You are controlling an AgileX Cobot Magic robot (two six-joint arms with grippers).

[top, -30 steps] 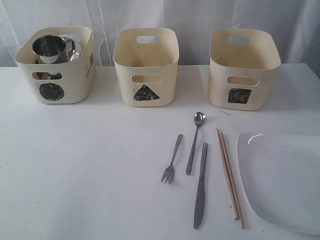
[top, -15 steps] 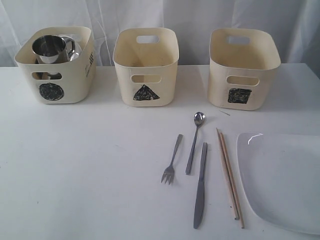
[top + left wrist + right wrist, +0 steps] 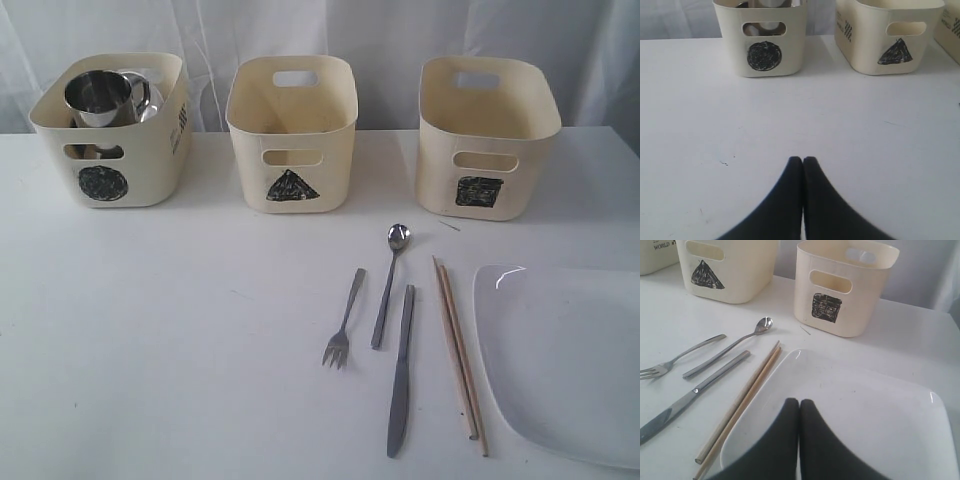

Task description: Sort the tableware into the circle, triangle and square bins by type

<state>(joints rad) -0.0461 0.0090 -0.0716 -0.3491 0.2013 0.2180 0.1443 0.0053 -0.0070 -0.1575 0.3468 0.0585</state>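
Midway through the sort, by the look of it. Inside the circle bin, at the far left of the table: a steel mug with more steel beside it, too hidden to name. Nothing showing in the triangle bin or the square bin, though neither seen to the bottom. Lying on the table in front of those two, roughly parallel: fork, spoon, knife and wooden chopsticks, with the large white plate just beside the chopsticks at the right edge. Left gripper closed on nothing, hovering over bare table well short of the circle bin. Right gripper likewise closed and empty, hanging above the near part of the plate. Probably between picks, with cutlery or plate next. Calls for opening the right jaws, dropping low over one thin, flat piece, pinching across its handle, then lifting clear toward a bin; which shape, impossible to say from here.
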